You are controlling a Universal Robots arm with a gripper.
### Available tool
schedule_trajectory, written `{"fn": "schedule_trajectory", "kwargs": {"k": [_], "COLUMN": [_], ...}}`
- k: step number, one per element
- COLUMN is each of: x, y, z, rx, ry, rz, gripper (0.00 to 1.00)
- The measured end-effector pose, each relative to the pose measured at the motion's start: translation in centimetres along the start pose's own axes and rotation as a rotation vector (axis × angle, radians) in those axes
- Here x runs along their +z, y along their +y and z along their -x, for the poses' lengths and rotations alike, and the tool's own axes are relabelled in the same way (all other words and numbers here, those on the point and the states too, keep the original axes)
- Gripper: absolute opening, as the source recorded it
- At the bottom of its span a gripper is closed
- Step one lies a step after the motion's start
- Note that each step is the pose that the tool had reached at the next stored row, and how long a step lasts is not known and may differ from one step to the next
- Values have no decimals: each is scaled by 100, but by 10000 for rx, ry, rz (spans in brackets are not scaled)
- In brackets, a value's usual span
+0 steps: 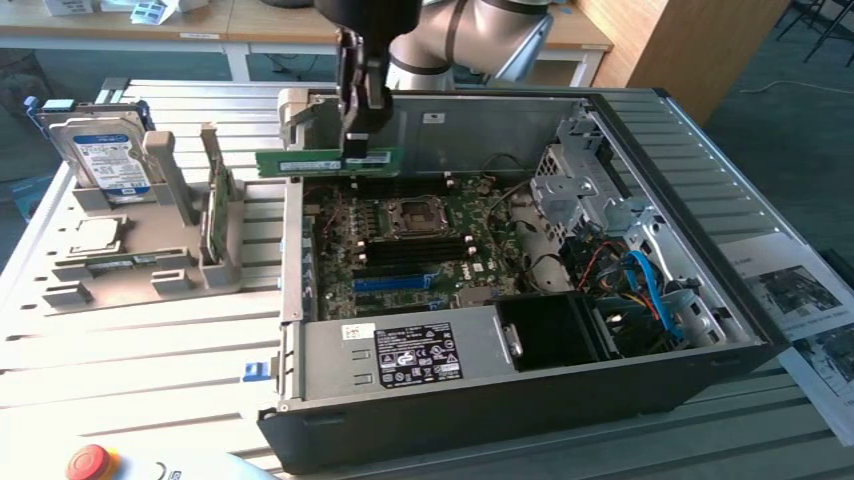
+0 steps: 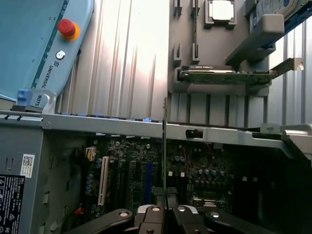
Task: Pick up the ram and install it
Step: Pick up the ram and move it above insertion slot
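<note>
The ram (image 1: 300,162) is in my grip: my end effector (image 1: 358,152) is closed on its upper long edge near one end, and the green stick hangs level, long side across, in the air over the open computer case (image 1: 534,400). On the exterior view's clock face it sits at about eleven o'clock from the processor socket (image 1: 414,215), above the rear edge of the motherboard (image 1: 461,250) and apart from the black memory slots (image 1: 400,258). In my wrist view the ram (image 2: 165,146) shows edge-on as a thin line running out from my end effector (image 2: 165,210), with the motherboard (image 2: 204,170) beneath it. The labelled power supply (image 1: 400,355) lies at six o'clock from the socket. At nine o'clock from the case, a grey fixture (image 1: 174,275) on the slatted counter (image 1: 160,340) carries an upright hard drive (image 1: 104,160) and a square processor chip (image 1: 91,235). A red stop button (image 1: 91,462) sits at seven o'clock.
</note>
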State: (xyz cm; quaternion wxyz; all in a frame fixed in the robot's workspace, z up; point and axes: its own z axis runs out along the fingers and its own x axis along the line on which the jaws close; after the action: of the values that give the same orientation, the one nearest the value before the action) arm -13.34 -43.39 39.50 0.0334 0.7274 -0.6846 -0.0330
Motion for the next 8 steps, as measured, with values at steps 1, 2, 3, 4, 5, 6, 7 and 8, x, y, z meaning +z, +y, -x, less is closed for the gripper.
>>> {"fn": "schedule_trajectory", "kwargs": {"k": [1,2,3,4,5,6,7,8], "x": [-3,-7,-10,-13,-17,-21,-25,-29], "y": [-35,-71,-108,-145,-182,-224,-262,-302], "z": [-3,-6,-9,-13,-17,-21,-24,-28], "rx": [1,2,1,0,0,1,1,0], "ry": [0,0,0,-1,0,0,0,1], "rz": [0,0,0,0,0,0,1,0], "gripper": [11,11,11,11,11,11,11,11]}}
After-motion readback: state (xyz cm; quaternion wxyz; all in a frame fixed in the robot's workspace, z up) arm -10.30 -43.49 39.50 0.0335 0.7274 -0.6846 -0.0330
